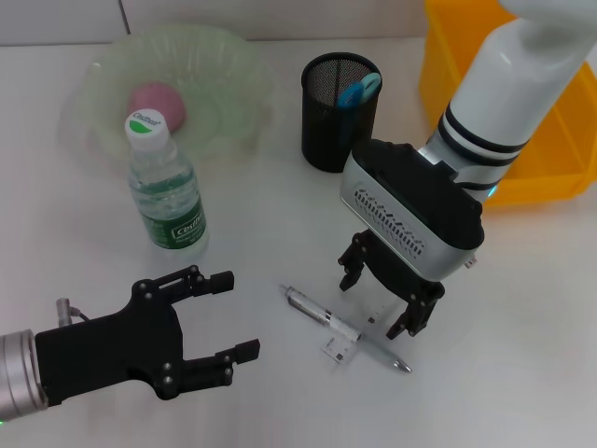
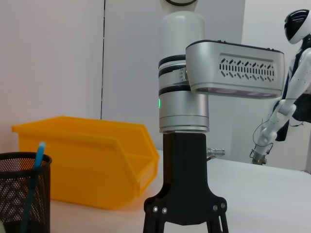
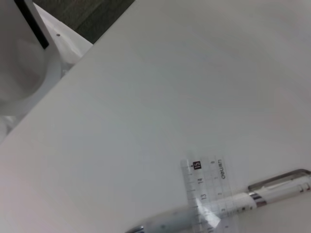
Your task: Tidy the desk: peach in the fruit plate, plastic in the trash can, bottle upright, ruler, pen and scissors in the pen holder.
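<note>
The desk (image 1: 522, 373) is plain white. The peach (image 1: 157, 105) is pink in a pale green translucent fruit plate (image 1: 233, 75). The bottle (image 1: 166, 191) is clear with a green-and-white label and white cap. The pen holder (image 1: 336, 117) is black mesh, holding blue-handled scissors (image 1: 359, 91). The pen (image 1: 340, 329) is white with silver trim, crossing a clear ruler (image 1: 359, 334) with black markings. The bin (image 1: 550, 140) is yellow. Both the left tool (image 1: 219, 327) and right tool (image 1: 384, 301) are black.

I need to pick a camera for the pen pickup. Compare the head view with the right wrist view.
Only the head view shows the open right tool above the desk, the open left tool, the black mesh pen holder and the upright clear plastic bottle. Only the right wrist view shows the ruler's printed numbers. Both show the white pen crossing the transparent ruler.
</note>
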Controlling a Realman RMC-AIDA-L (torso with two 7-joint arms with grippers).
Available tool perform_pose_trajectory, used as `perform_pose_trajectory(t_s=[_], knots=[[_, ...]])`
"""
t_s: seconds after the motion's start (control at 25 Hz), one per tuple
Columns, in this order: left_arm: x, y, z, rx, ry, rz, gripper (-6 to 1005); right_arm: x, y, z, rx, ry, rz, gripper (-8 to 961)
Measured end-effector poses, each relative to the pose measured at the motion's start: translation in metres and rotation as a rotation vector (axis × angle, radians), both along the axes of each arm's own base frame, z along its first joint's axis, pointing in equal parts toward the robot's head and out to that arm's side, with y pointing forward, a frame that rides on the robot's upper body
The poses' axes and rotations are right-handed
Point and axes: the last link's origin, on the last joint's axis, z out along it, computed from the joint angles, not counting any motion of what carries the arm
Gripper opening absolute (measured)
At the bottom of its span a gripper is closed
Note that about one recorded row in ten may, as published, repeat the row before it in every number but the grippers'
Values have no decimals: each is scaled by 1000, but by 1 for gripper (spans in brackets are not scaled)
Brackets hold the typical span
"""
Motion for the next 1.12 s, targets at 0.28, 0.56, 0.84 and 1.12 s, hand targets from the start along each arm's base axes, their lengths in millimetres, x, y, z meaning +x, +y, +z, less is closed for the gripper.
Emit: perform_pose_trajectory(t_s=[0.28,0.56,0.84,1.12], knots=[[1,0,-1,-2,0,-4,799,-3,0,-2,8,7,-18,707],[1,0,-1,-4,0,-7,799,0,1,-3,20,-7,-36,585],[2,1,-1,-7,0,-11,799,2,1,-4,21,-6,-42,511],[3,0,-1,-10,-4,-15,799,2,1,-4,32,-7,-58,444]])
